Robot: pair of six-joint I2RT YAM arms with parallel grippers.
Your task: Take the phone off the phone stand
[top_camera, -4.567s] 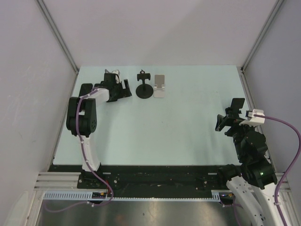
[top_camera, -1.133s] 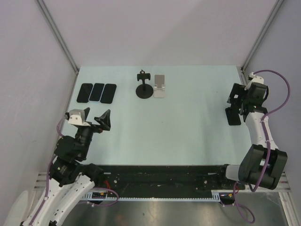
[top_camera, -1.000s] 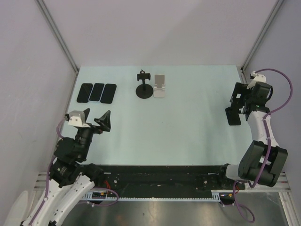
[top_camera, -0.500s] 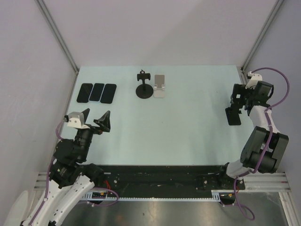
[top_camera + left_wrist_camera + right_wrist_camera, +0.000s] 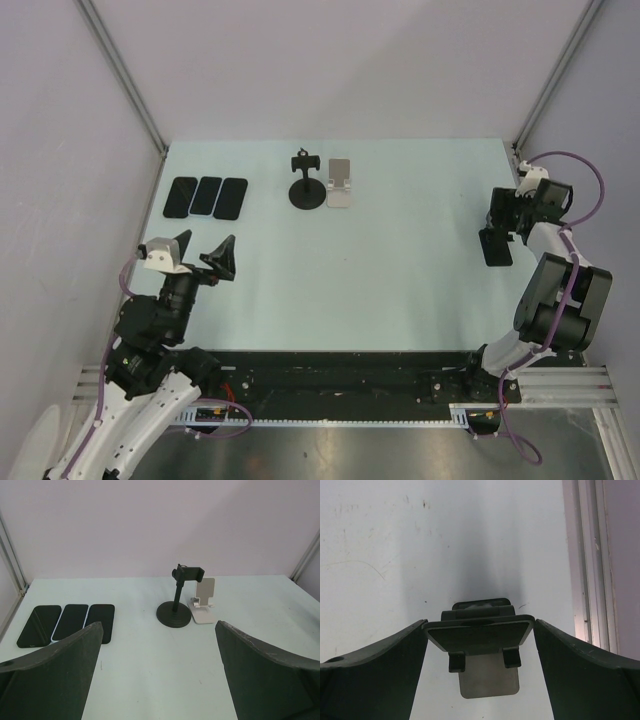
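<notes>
A dark phone leans on a small dark stand with a grey base and two front hooks. Both sit at the table's right side in the top view. My right gripper is open. Its fingers flank the phone's upper corners, and I cannot tell whether they touch it. In the top view the right gripper sits just behind the stand. My left gripper is open and empty, drawn back at the near left, and it also shows in the left wrist view.
Three dark phones lie flat side by side at the far left. A black clamp stand and a white stand stand at the far middle, both without a phone. A metal rail runs along the right table edge.
Over the last second my right wrist has swung away from the right rail. The phone and stand stayed put. Earlier, my left arm reached over the far-left phones and has since drawn back.
</notes>
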